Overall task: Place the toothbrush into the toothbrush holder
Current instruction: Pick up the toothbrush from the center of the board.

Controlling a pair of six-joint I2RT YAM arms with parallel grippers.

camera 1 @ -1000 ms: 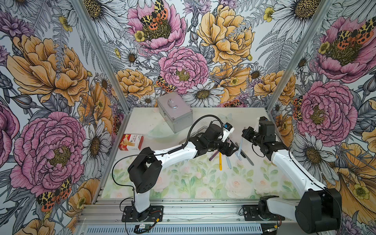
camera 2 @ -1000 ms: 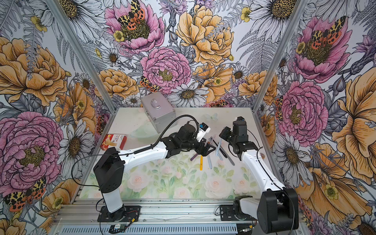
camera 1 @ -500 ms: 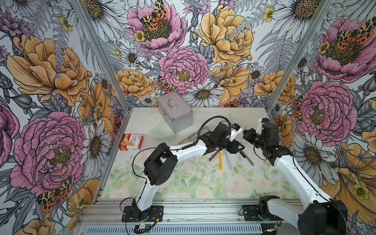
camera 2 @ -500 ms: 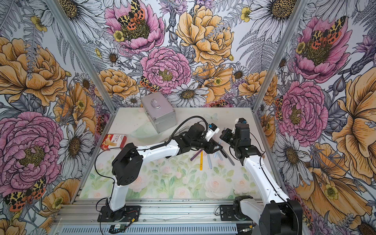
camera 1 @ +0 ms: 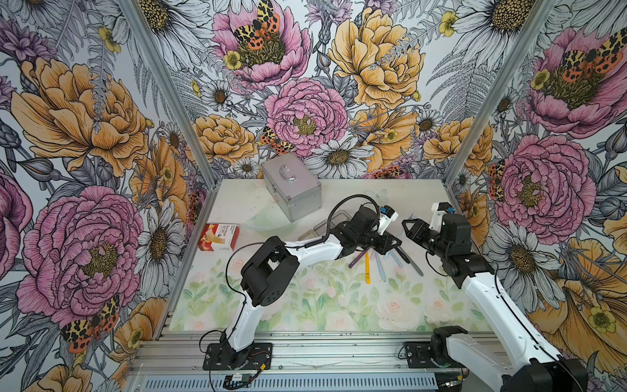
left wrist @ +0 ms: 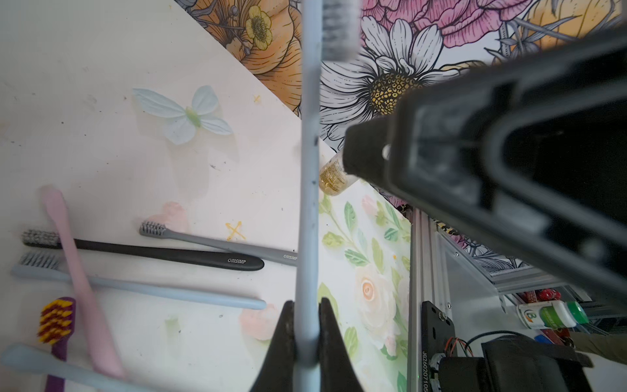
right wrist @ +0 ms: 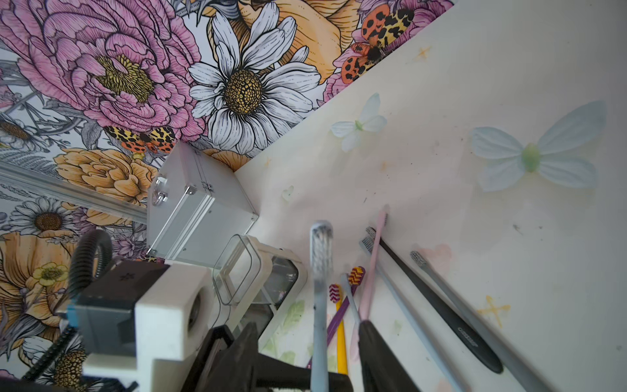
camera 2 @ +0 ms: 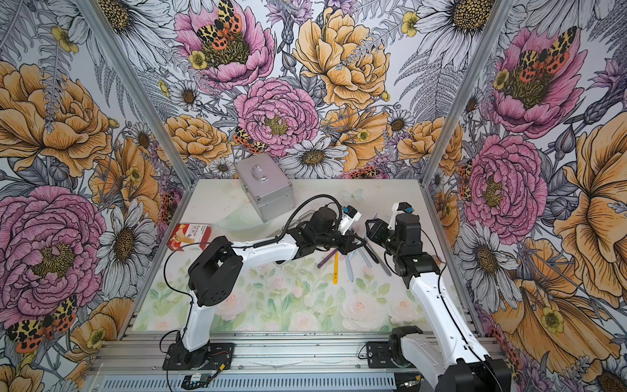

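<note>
A pale blue toothbrush (left wrist: pixel 307 203) with grey bristles is clamped at its handle by my left gripper (left wrist: pixel 307 305), which is shut on it. Its head points towards the back of the table. My right gripper (right wrist: pixel 308 325) stands open, with the same toothbrush (right wrist: pixel 319 305) passing between its fingers and touching neither. In both top views the two grippers meet above the table's right middle, left gripper (camera 1: pixel 390 242) facing right gripper (camera 1: pixel 409 228). The toothbrush holder (right wrist: pixel 288 268), white with a clear square cup (right wrist: pixel 237 271), lies just behind the left arm, mostly hidden in a top view (camera 1: pixel 322 226).
Several loose toothbrushes lie below the grippers: yellow (camera 1: pixel 367 268), purple (camera 1: pixel 358 259), black (left wrist: pixel 163 253), grey (left wrist: pixel 217 242), pink (left wrist: pixel 81 281) and pale blue (left wrist: pixel 152 288). A silver metal case (camera 1: pixel 291 190) stands at the back, a red box (camera 1: pixel 219 236) at the left edge.
My left arm reached right to the right gripper and shut on the toothbrush. The right gripper, shut on it before, has opened and let it go.
</note>
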